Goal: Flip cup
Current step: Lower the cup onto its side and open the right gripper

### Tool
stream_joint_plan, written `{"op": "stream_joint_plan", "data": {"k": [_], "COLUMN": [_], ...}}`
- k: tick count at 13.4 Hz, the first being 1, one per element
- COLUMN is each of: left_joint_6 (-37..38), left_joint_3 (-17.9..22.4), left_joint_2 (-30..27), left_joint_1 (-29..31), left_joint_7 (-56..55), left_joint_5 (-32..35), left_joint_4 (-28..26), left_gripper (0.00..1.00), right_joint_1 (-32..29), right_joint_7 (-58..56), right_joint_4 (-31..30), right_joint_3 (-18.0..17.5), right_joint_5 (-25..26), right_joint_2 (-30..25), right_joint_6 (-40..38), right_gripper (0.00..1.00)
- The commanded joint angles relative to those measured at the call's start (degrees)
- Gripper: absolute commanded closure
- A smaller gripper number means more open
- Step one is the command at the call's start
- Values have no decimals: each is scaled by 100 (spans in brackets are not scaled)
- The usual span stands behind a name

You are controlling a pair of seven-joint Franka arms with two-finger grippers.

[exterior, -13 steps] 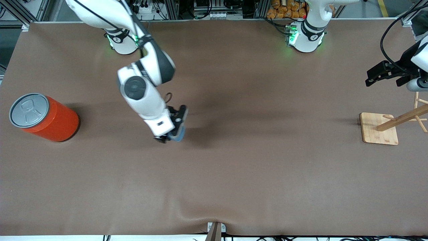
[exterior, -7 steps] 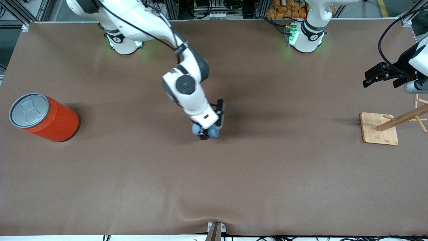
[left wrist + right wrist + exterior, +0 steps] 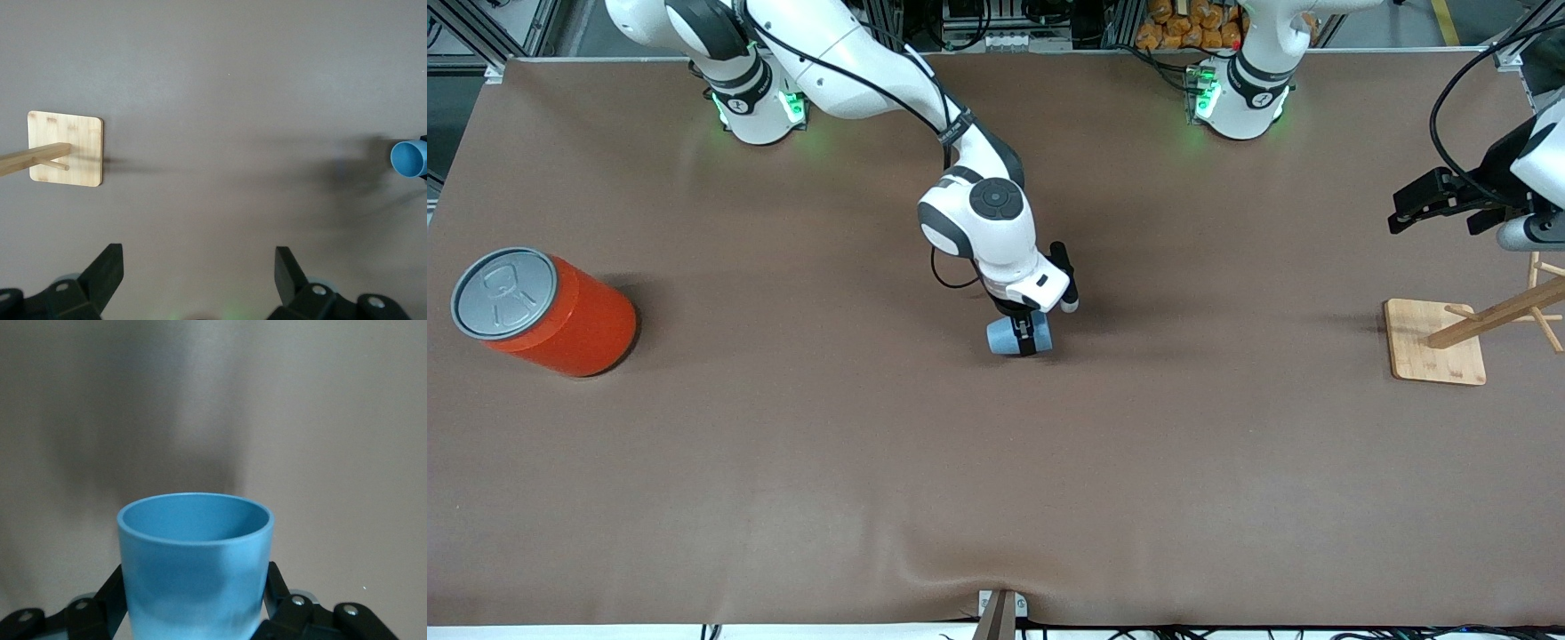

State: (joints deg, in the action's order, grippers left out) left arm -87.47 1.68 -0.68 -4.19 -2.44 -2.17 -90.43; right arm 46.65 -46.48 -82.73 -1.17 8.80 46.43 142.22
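The cup is small and light blue. My right gripper is shut on it and holds it on its side over the middle of the table. In the right wrist view the cup fills the space between the black fingers, with its darker blue inside showing. The left wrist view shows the cup far off, its mouth turned toward that camera. My left gripper is open and empty, and hangs over the left arm's end of the table beside the wooden rack; its own view shows bare table between the fingers.
A large orange can with a grey pull-tab lid stands at the right arm's end of the table. A wooden rack on a square bamboo base stands at the left arm's end; its base also shows in the left wrist view.
My right arm has carried the cup toward the left arm's end of the table and turned its wrist. The left gripper has shifted slightly.
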Motion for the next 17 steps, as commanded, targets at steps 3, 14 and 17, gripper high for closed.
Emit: {"op": "stream_joint_plan", "data": {"k": [3, 14, 17], "left_joint_6": [55, 63, 116], "left_joint_3": [-10, -10, -10], "left_joint_2": [24, 41, 199], "left_joint_1": [41, 50, 68], "left_joint_7": [-3, -11, -3], "left_joint_5": [-117, -844, -1564], "left_joint_4": [51, 43, -89], "left_gripper": [0, 0, 0], "right_joint_1": [-7, -445, -1164], "right_joint_7": [-89, 2651, 2785], "right_joint_4": [170, 196, 179], "right_joint_3": [64, 73, 99], "right_joint_5": [113, -292, -292], "right_joint_2": [68, -1135, -1416], "right_joint_6": [-10, -2161, -2856], "right_gripper": [0, 0, 0]}}
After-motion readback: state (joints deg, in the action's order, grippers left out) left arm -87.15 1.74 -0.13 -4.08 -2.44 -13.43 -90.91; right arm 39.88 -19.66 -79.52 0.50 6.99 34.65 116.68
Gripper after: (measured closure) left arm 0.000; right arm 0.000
